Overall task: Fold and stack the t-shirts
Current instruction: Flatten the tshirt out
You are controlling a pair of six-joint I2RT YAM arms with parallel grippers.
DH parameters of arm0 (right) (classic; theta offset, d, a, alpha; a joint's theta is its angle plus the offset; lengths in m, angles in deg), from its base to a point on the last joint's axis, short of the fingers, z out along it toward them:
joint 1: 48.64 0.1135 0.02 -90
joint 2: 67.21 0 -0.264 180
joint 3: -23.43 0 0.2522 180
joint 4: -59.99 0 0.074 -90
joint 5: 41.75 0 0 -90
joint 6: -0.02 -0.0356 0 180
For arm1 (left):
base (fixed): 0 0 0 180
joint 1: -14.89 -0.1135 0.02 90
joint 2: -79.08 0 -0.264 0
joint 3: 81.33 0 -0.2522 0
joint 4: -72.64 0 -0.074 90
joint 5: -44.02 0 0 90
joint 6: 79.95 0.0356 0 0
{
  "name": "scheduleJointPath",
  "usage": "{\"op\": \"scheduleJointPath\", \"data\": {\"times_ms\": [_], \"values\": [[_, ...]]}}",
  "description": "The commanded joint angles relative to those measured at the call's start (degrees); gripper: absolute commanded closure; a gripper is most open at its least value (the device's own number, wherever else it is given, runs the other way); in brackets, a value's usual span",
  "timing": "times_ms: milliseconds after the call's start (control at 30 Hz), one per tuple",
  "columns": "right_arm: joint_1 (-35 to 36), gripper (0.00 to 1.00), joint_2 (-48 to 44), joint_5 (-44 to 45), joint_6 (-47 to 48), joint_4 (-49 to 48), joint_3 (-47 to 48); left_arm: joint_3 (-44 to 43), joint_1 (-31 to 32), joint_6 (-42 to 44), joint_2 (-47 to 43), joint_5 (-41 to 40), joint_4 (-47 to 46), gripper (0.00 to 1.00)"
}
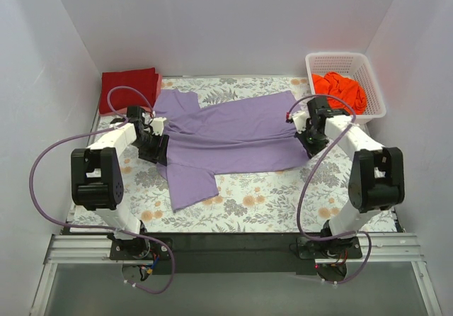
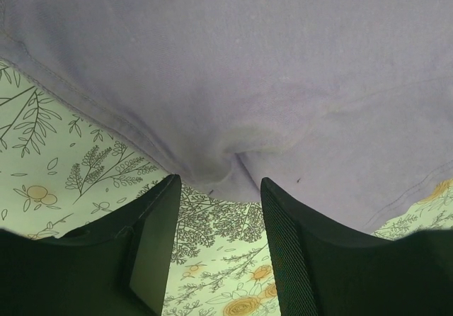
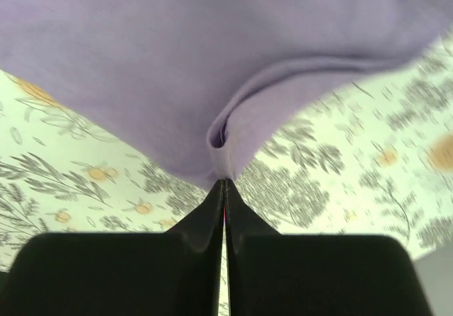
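I find nothing to read in any of my views; no letters, numbers, brand marks or signs that I can make out, from above or from either wrist.

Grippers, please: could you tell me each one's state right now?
Left gripper: open.
Right gripper: closed on the lavender t-shirt.
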Motion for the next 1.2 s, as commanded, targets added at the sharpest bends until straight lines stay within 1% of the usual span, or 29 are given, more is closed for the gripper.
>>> {"op": "scheduleJointPath", "data": {"times_ms": [0, 33, 67, 133, 167, 200, 233, 267, 333, 367, 433, 467, 500, 533, 567, 600, 633, 667, 700, 733, 767, 833, 867, 967, 1033, 1067, 1100, 1133, 1167], "values": [[-4.5, 0.99, -5.5, 4.8, 1.3, 0.4, -3.4, 0.2, 0.2, 0.8, -0.7, -1.0, -1.1, 0.53], [-5.4, 0.99, -7.1, 5.4, 1.7, 0.7, -4.5, 0.4, 0.1, 1.5, -1.0, -1.0, -1.0, 0.53], [-6.8, 0.91, -7.7, 5.9, 2.1, 1.8, -6.7, 0.3, 0.1, 1.7, -1.4, -0.8, -0.7, 0.53], [-8.1, 0.63, -9.9, 6.9, 2.8, 3.0, -9.0, 0.0, 0.1, 3.6, -3.2, 1.3, 1.5, 0.53], [-9.1, 0.37, -11.0, 7.0, 3.5, 3.2, -10.8, 0.0, 0.2, 4.5, -4.3, 2.2, 2.4, 0.52], [-9.4, 0.28, -12.2, 6.9, 3.9, 3.2, -11.3, -0.1, 0.1, 5.1, -5.4, 3.1, 4.4, 0.52], [-9.6, 0.27, -14.2, 6.6, 4.2, 3.4, -11.3, -0.1, 0.1, 6.1, -8.1, 6.4, 5.9, 0.51], [-9.6, 0.27, -15.0, 5.5, 4.4, 3.8, -11.0, 0.4, 0.1, 8.9, -9.4, 7.9, 7.3, 0.51], [-9.4, 0.29, -16.4, -1.0, 3.7, 4.4, -8.0, 1.6, 0.1, 11.9, -13.5, 12.1, 11.8, 0.51], [-8.4, 0.33, -16.3, -4.2, 3.7, 6.1, -6.8, 3.6, 0.1, 15.0, -14.6, 13.2, 13.3, 0.51], [-6.3, 0.39, -15.5, -11.5, 2.6, 6.9, -3.9, 5.9, 0.2, 17.1, -16.9, 14.2, 16.2, 0.51], [-4.7, 0.41, -15.0, -13.9, 2.5, 7.1, -3.2, 7.3, 0.1, 17.5, -18.1, 14.2, 16.7, 0.5], [-0.5, 0.44, -14.8, -16.8, 1.1, 6.9, -2.3, 9.3, 1.9, 18.2, -18.2, 13.9, 17.9, 0.5], [1.8, 0.45, -14.1, -18.5, 0.4, 6.2, -2.0, 10.2, 2.0, 18.2, -18.3, 14.0, 18.1, 0.5], [7.2, 0.46, -13.9, -20.3, -0.3, 4.5, -1.7, 10.9, 2.0, 17.9, -19.1, 14.3, 18.0, 0.5], [10.0, 0.46, -13.6, -21.3, -1.2, 2.7, -1.7, 12.1, 1.9, 17.6, -19.8, 15.6, 17.2, 0.5], [13.0, 0.46, -13.2, -21.1, -2.1, 0.8, -1.8, 12.4, 1.5, 16.3, -20.7, 17.0, 16.9, 0.5], [19.0, 0.46, -12.6, -20.7, -2.2, -2.2, -1.8, 12.7, 1.1, 15.7, -21.4, 18.6, 16.5, 0.5], [22.1, 0.46, -11.9, -19.6, -2.3, -3.8, -1.6, 12.7, 1.0, 14.9, -21.9, 21.0, 15.4, 0.5], [24.9, 0.46, -10.2, -17.0, -2.0, -5.1, -1.4, 12.1, -1.4, 13.9, -21.8, 21.5, 15.5, 0.5], [30.2, 0.47, -9.3, -16.0, -0.9, -7.3, -0.9, 11.6, -1.7, 12.9, -21.6, 21.0, 15.1, 0.5], [34.5, 0.47, -6.4, -12.8, -0.1, -9.9, -0.4, 10.2, -4.0, 11.4, -20.7, 20.4, 14.0, 0.5], [38.5, 0.46, -5.4, -12.1, 0.6, -12.1, 0.2, 9.6, -4.5, 11.3, -19.9, 20.2, 14.1, 0.5], [44.6, 0.43, -1.2, -9.2, 0.9, -16.2, 1.9, 7.4, -7.6, 10.3, -17.9, 19.9, 14.1, 0.5], [47.1, 0.42, 1.8, -6.9, 1.0, -17.9, 2.6, 5.8, -11.5, 9.6, -16.8, 20.5, 13.7, 0.5], [49.6, 0.42, 2.7, -6.0, 1.2, -19.5, 2.9, 3.6, -13.0, 9.2, -15.3, 21.7, 13.9, 0.5], [50.8, 0.42, 3.5, -5.1, 1.4, -20.2, 3.3, 2.5, -14.7, 9.0, -14.2, 22.8, 14.8, 0.5], [51.8, 0.42, 4.9, -3.4, 1.7, -21.1, 3.5, 1.3, -17.6, 9.3, -13.2, 24.0, 15.7, 0.5], [53.5, 0.43, 5.7, -2.8, 1.9, -22.2, 3.9, 0.0, -18.7, 9.6, -11.1, 26.2, 16.6, 0.5]]}}
